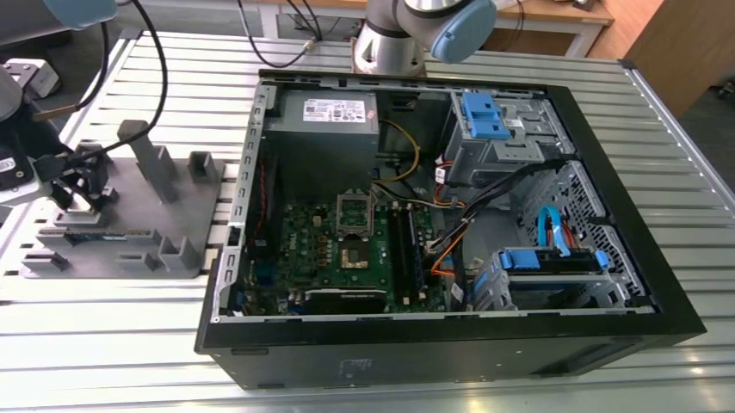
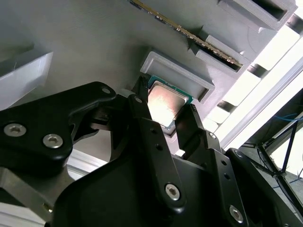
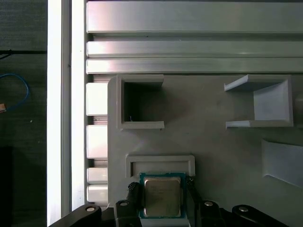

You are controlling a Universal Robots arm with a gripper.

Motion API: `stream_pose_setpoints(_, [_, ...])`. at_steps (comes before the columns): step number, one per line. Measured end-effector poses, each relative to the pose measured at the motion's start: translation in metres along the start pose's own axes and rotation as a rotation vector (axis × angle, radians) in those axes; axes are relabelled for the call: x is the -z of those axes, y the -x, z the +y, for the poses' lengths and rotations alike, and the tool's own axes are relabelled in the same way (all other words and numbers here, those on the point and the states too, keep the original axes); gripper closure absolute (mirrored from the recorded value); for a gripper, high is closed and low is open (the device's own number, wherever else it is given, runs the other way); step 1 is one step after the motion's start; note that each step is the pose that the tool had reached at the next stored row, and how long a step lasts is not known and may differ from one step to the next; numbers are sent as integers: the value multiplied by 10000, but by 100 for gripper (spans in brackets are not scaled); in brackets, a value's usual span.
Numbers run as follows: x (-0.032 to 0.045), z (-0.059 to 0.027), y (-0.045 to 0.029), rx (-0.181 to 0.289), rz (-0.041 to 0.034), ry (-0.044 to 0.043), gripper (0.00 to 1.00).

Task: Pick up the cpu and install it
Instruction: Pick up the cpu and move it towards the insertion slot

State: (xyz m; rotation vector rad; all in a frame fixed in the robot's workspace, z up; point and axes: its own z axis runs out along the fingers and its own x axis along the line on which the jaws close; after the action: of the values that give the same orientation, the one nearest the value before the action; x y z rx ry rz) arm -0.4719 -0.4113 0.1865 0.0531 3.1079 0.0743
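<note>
The tool (image 2: 165, 112) is down at the grey tray (image 1: 129, 243), which lies on the slatted metal surface (image 1: 115, 344) at the exterior view's left, just beside the open computer case (image 1: 460, 348). In both wrist views the cpu (image 3: 162, 196) lies flat, shiny side up, inside a low three-sided frame moulded into the tray. The tool's two black fingers (image 2: 141, 118) stand against two opposite edges of the chip with no gap showing, so the tool looks clamped on the cpu. The chip is level with the tray floor and does not look lifted. In the second wrist view a thin circuit board (image 2: 182, 30) stands on edge in a slot of the tray, near the frame. In the exterior view the green motherboard (image 1: 333, 237) lies on the floor of the case, and the dark square socket (image 1: 350, 255) near its middle is well apart from the tool.
</note>
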Motion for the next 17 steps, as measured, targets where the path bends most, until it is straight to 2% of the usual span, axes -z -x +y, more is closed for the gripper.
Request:
stream_pose_setpoints(11, [120, 6, 4, 0, 1, 0, 53])
stream_pose_setpoints(17, [123, 6, 4, 0, 0, 0, 53])
